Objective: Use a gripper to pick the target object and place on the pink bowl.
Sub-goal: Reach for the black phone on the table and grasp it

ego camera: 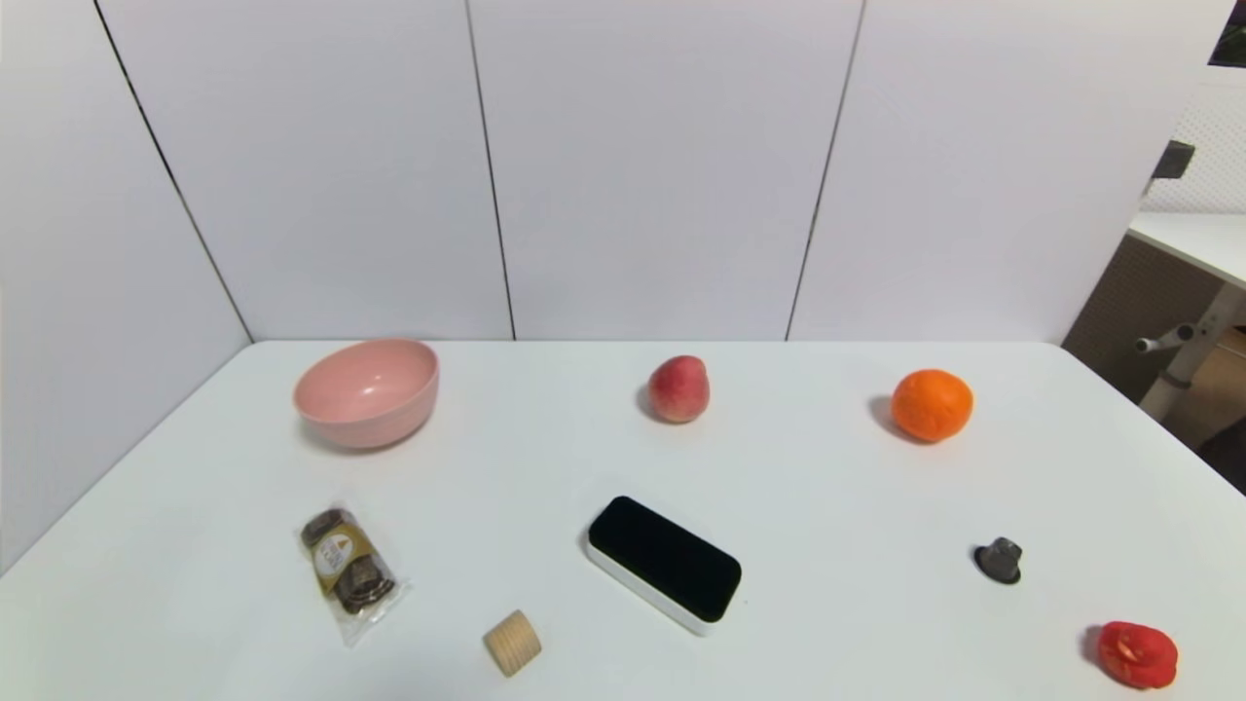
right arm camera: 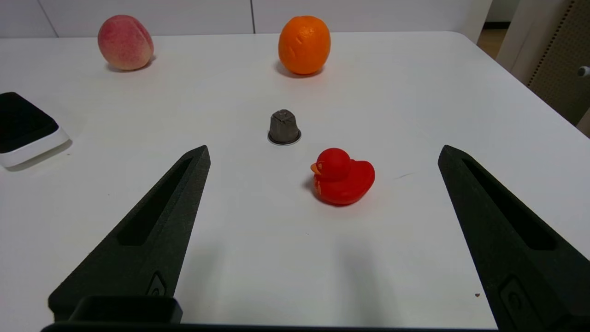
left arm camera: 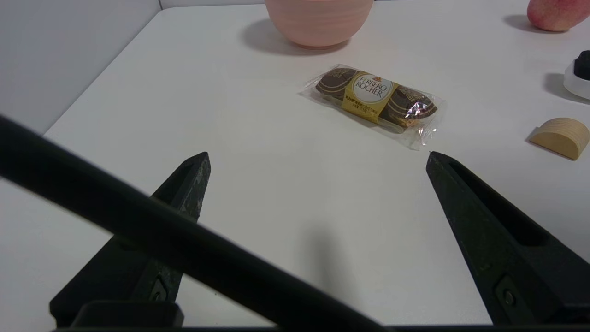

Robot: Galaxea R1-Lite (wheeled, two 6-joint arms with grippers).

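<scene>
- Head view: I see no arms here. The black-topped block lies flat on the white table, near the front middle, set diagonally. Taking it as my landmark: pink bowl is well behind and to its left, upright, nothing in it. Peach sits behind the block, orange behind and to its right. Wooden cylinder lies on its side just front-left of the block; Ferrero Rocher packet farther left. Grey capsule is to the block's right, red rubber duck farther right and nearer me.
- Left wrist view: left gripper hangs low over bare table, fingers spread wide, nothing between them. Packet lies just beyond the tips, bowl past it. One corner of the block shows at the edge, well apart from this claw.
- Right wrist view: right gripper also spread wide, holding nothing, duck between the fingers on the table. Capsule is beyond the duck; block end is off to the side, untouched.
</scene>
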